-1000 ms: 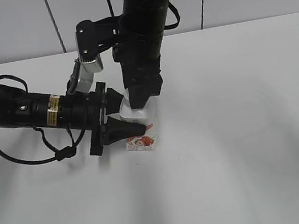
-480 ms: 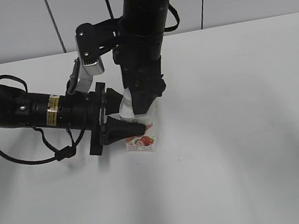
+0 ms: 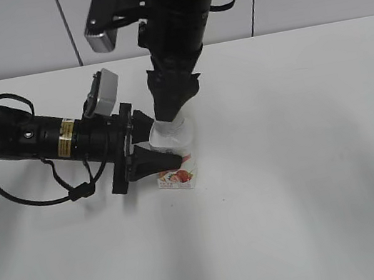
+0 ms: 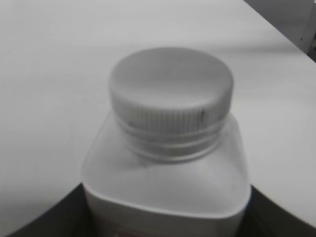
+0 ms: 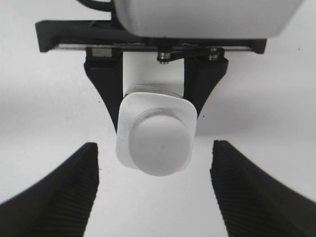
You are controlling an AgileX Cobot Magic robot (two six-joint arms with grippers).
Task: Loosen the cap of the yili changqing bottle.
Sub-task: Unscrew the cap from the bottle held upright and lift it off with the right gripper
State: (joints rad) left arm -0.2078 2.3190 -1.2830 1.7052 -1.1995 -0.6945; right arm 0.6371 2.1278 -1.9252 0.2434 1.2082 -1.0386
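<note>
Bottle [image 3: 176,158], upright near desk [image 3: 311,183] centre, clamped in left claw [image 3: 155,145]; cap [image 5: 160,146] directly below right claw [image 5: 155,190], spread apart, clear of it.

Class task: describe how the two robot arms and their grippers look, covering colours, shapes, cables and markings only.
Both arms are black and tubular. The left arm carries a yellow label band and loose black cables looping beside it. A grey box-shaped camera sits at each wrist. The left gripper has black wedge-shaped fingers on a flat crossbar. The right gripper has broad black fingers with ribbed pads. The right arm is thicker, with black cables.
</note>
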